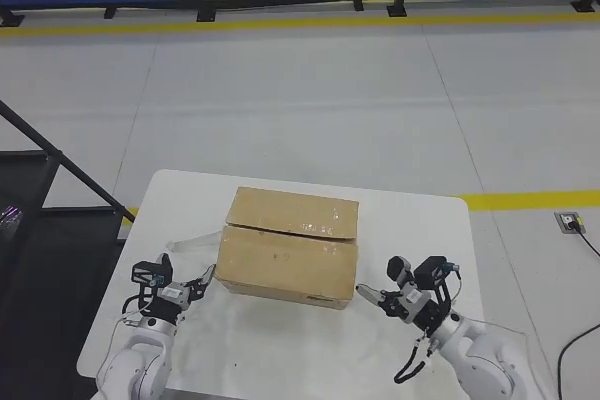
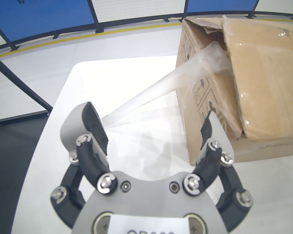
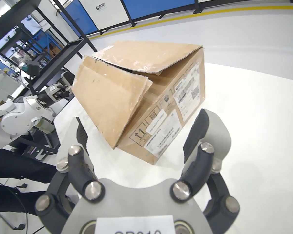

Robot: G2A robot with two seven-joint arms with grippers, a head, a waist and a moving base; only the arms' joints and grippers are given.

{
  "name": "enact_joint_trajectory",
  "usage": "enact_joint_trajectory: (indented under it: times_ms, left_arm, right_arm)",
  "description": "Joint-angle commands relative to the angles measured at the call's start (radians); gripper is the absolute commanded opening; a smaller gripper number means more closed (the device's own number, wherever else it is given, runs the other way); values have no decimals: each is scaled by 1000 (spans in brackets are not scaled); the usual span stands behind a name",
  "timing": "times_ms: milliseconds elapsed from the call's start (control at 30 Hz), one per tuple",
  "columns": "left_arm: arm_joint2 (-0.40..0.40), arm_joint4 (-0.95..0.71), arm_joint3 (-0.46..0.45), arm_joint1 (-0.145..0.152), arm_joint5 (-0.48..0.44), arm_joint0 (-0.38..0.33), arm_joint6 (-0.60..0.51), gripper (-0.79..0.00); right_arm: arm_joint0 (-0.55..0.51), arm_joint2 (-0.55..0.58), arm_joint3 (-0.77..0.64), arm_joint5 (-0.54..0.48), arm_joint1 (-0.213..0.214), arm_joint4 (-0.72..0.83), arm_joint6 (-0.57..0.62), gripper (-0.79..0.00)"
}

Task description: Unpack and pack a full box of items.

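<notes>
Box point(image 1: 290, 248) mid-table point(image 1: 420, 250), loosely shut, tape strip point(image 2: 161, 86) loose. Left gripper point(image 1: 185, 290) at its 8 o'clock, right gripper point(image 1: 375, 297) at 4 o'clock. Both spread, empty. Likely opening step. Next: fingertip under near flap point(image 3: 109, 98).

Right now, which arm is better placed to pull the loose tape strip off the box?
Left, probably. The left gripper is open with the tape strip ending beside its finger; the right gripper is across the box.
</notes>
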Motion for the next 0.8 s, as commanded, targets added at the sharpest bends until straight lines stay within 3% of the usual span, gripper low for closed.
enact_joint_trajectory:
  times_ms: [0,433,633,767]
  left_arm:
    - [2,6,1,0,-6,1,4,0]
    - [-4,23,-31,-1,-20,41,29,0]
    - [-22,3,-49,-2,-11,62,38,0]
    - [-40,-16,-54,-3,3,67,41,0]
  right_arm:
    - [27,-15,22,-21,-2,37,19,0]
    - [243,-112,198,-80,-17,297,174,0]
    - [295,-129,256,-142,-20,441,234,0]
    - [314,-123,292,-245,-16,592,294,0]
